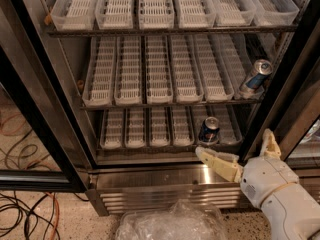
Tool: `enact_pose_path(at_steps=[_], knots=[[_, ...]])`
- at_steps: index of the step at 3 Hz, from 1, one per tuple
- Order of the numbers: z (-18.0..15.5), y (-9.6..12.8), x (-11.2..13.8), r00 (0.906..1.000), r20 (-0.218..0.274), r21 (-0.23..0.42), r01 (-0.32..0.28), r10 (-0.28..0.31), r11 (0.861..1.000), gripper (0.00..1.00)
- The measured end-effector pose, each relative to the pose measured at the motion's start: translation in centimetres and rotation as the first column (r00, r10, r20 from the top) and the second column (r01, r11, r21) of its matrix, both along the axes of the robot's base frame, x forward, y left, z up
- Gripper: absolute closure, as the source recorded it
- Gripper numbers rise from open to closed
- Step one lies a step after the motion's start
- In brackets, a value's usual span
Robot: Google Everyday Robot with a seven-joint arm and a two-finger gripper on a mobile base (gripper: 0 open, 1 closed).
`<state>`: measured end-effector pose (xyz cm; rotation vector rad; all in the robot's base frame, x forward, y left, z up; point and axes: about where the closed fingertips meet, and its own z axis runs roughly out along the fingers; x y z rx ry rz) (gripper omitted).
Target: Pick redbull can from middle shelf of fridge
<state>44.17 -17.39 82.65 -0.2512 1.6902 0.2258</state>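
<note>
The redbull can (255, 77), silver and light blue, leans at the far right end of the middle shelf (150, 69), a rack of white slotted lane trays in the fridge (60, 84). My gripper (241, 151) is at the lower right, in front of the steel louvred base and below the bottom shelf. It is open and empty, with one finger (217, 162) pointing left and the other (270, 144) pointing up. It is well below the can and apart from it.
A darker navy-blue can (209, 130) stands on the bottom shelf just above my left finger. The black door frame (280, 94) runs down beside the redbull can. Crumpled clear plastic (170, 224) lies on the floor in front. Cables (25, 214) lie at the lower left.
</note>
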Motion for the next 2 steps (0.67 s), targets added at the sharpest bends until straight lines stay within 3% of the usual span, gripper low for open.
enact_pose_path(at_steps=[1, 2], knots=[[0.8, 1.2, 0.8, 0.9966, 0.082, -0.014, -0.008, 0.009, 1.000, 0.00], [0.2, 0.0, 1.0, 0.9930, 0.118, -0.007, 0.012, -0.011, 1.000, 0.00]])
